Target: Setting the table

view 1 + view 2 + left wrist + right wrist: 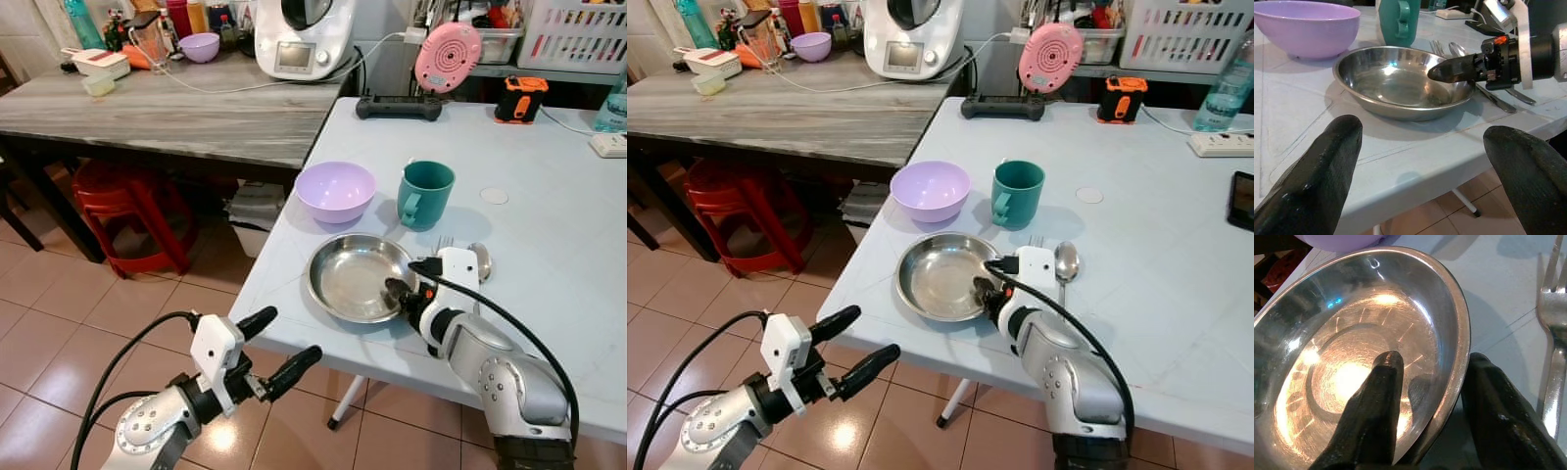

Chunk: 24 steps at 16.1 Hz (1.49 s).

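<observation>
I am straddling the near rim of the steel plate [356, 278] with the right gripper [1430, 406], one finger inside, one outside, seemingly not pinched yet, so I can shift it at the table's [549, 235] near edge. The fork [1553, 357] and spoon [1066, 262] are lying just beside that gripper, the cup [424, 194] and bowl [335, 190] beyond it. The left gripper [277, 349] is hanging released off the table edge.

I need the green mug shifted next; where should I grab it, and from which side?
Grip the green mug across its open rim from above: it stands upright, handle toward the table's front edge. Approach from its right, since the purple bowl sits close on its left and the steel plate in front.
</observation>
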Available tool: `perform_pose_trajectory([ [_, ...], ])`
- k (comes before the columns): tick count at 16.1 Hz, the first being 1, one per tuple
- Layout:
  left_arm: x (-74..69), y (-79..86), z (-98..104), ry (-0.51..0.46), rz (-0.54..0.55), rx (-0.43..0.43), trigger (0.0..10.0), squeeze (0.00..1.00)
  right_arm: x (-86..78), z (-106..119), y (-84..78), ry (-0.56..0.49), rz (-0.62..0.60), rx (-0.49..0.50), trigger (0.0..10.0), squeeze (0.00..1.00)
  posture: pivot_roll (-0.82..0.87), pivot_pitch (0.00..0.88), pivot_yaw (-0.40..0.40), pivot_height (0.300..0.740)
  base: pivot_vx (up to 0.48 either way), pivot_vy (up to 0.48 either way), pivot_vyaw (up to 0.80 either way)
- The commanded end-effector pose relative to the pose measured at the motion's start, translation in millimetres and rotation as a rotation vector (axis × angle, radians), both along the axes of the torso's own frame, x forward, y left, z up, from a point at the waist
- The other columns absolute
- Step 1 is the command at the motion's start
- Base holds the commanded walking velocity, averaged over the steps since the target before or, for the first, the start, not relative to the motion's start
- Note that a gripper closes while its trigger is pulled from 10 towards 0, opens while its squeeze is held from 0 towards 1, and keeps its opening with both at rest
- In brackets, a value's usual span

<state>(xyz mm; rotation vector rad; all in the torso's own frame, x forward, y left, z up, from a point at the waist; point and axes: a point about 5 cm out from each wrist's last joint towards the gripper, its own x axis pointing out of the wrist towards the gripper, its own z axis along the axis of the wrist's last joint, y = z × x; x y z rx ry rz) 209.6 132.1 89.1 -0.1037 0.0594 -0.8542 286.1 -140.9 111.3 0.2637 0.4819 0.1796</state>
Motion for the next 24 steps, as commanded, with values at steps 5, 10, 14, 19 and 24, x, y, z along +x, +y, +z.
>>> perform_pose_trajectory([
  [5,1.1,0.6,5,-0.025,-0.033,0.008,10.0,0.00,-4.1,-15,12.3,0.101,0.000,0.087,0.0,0.00,-0.07,0.048,0.079,0.740,0.000,0.000,0.00],
  [10,1.7,-0.9,6,-0.023,-0.036,-0.001,10.0,0.00,-3.6,-16,10.9,0.119,-0.037,0.114,0.0,0.00,-0.07,0.049,0.082,0.740,0.000,0.000,0.00],
  [14,3.1,0.4,8,-0.037,-0.019,0.003,10.0,0.00,-2.7,-16,10.0,0.119,-0.084,0.148,0.0,0.00,-0.07,0.054,0.087,0.740,0.000,0.000,0.00],
  [19,24.6,18.9,7,-0.035,0.232,-0.005,10.0,0.00,-3.3,5,-4.3,-0.039,-0.177,0.082,0.0,0.00,-0.06,0.047,0.089,0.740,0.000,0.000,0.00],
  [24,49.8,39.9,-3,0.047,0.499,-0.020,10.0,0.00,-14.8,15,-7.8,-0.189,-0.188,0.043,10.0,0.00,-0.07,0.032,0.094,0.740,0.000,0.000,0.00],
])
